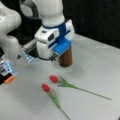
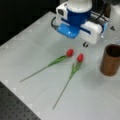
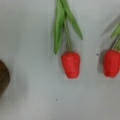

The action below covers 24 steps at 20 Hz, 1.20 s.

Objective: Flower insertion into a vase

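Note:
Two red tulips with green stems lie flat on the grey table. One tulip (image 1: 53, 78) (image 2: 80, 57) (image 3: 71, 64) sits near the middle of the wrist view; the other tulip (image 1: 45, 87) (image 2: 70, 52) (image 3: 111, 63) lies beside it. The vase (image 1: 66, 58) (image 2: 110, 60) (image 3: 3, 77), a dark-brown cylinder, stands upright and empty in a front view. My gripper (image 1: 48, 46) (image 2: 81, 26) hangs above the table just beyond the flower heads and beside the vase, holding nothing that shows. Its finger tips show just below the white and blue hand body.
The arm's white base (image 1: 10, 37) and a blue-lit unit with an orange part (image 1: 10, 79) stand at a front view's left. A black perforated board (image 2: 15, 107) borders the table at a front view's bottom left. Black backdrop behind.

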Motion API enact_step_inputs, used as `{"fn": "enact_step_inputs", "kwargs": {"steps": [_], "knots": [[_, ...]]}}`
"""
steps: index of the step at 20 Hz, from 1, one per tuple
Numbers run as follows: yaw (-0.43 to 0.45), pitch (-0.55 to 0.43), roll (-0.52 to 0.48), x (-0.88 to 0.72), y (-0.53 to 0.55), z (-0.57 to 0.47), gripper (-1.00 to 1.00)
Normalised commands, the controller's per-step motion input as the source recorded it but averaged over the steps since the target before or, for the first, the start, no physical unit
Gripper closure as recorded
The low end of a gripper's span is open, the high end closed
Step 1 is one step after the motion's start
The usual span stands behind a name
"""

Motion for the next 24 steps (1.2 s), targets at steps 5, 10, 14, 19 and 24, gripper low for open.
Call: {"fn": "enact_step_inputs", "kwargs": {"steps": [5, 10, 14, 19, 24], "knots": [[0.055, 0.157, 0.034, 0.47, 0.04, -0.22, -1.0], [0.048, 0.148, 0.021, 0.5, 0.05, -0.24, -1.0], [0.07, 0.102, 0.028, 0.47, 0.04, -0.27, -1.0], [0.06, 0.078, 0.003, 0.36, 0.04, -0.25, -1.0], [0.093, 0.078, 0.011, 0.17, 0.05, -0.15, -1.0]]}}
